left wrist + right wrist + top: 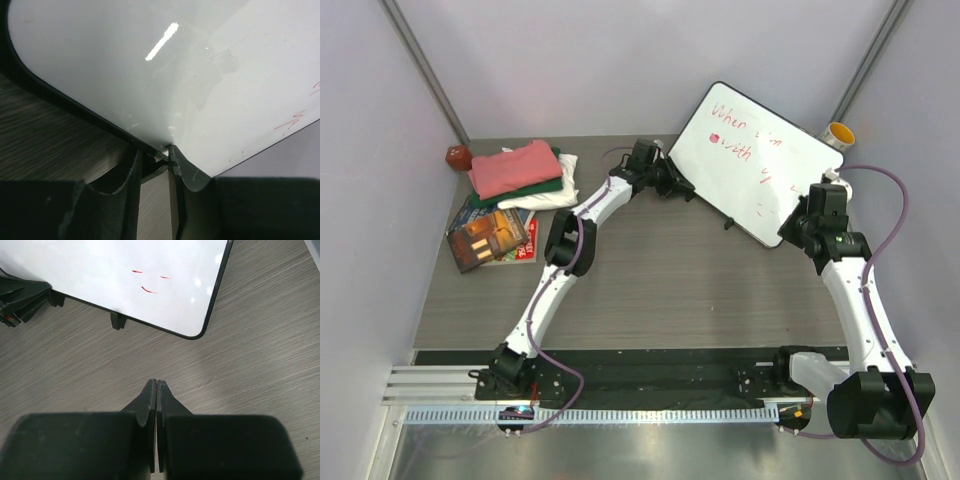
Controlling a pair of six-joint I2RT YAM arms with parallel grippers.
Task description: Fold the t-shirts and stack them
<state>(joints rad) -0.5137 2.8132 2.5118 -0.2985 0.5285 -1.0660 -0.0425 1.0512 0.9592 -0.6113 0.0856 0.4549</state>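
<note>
The t-shirts lie folded in one pile at the back left: a salmon-pink shirt [515, 167] on top, a dark green one [548, 186] under it and a cream-white one [548, 198] at the bottom. My left gripper [670, 186] [155, 152] is to the right of the pile, at the left edge of a whiteboard [750, 160] [150, 75]. Its jaws stand partly apart, astride the board's black rim. My right gripper [807, 222] [157, 381] hovers shut and empty over bare table, near the board's right corner [197, 332].
Glossy books [490, 238] lie in front of the shirt pile. A small red-brown object [458, 157] sits in the back left corner, and a yellow roll [839, 133] sits behind the whiteboard. The board carries red writing and stands on small black feet [116, 320].
</note>
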